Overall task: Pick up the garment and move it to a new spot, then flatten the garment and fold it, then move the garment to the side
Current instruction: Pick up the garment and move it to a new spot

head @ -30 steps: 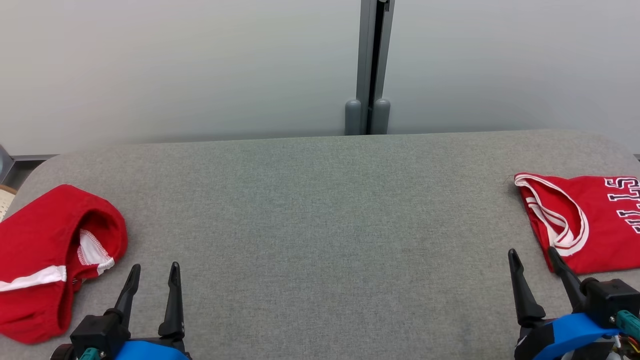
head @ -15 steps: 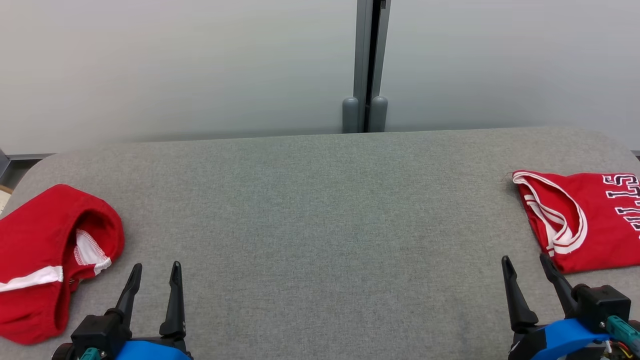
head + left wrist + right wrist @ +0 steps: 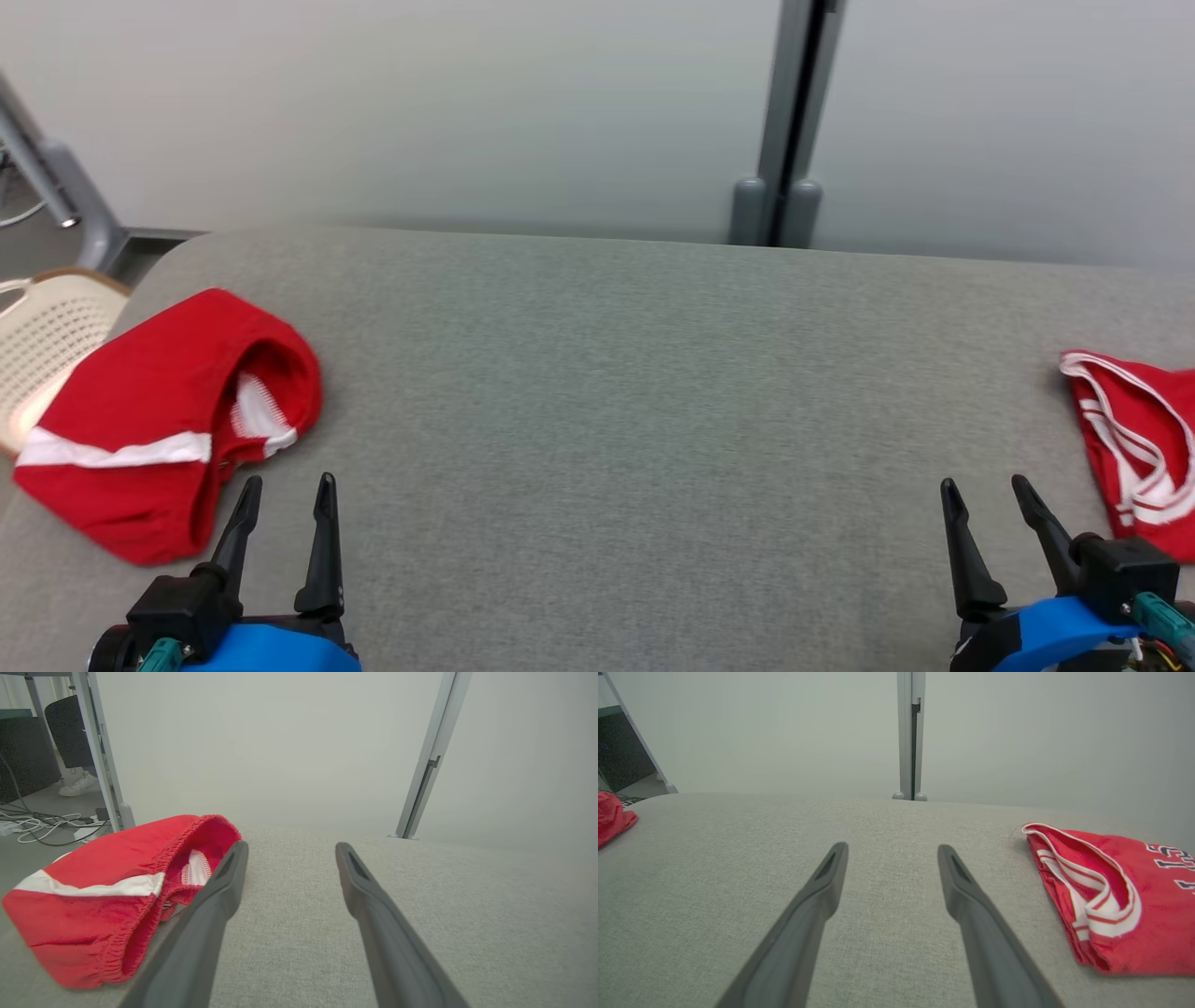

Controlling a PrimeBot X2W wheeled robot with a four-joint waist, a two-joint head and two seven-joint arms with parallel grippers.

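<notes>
A red garment point(image 3: 159, 429), apparently shorts, lies crumpled at the table's point(image 3: 607, 392) left, with a folded jersey point(image 3: 1144, 448) at right. Near, the left gripper point(image 3: 285, 490) and right gripper point(image 3: 990, 490) hover, fingers point(image 3: 324, 546) wide apart.

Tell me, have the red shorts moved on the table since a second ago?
No. The red shorts keep their place by the table's left corner; the wall post slid right too, so the camera turned.
</notes>
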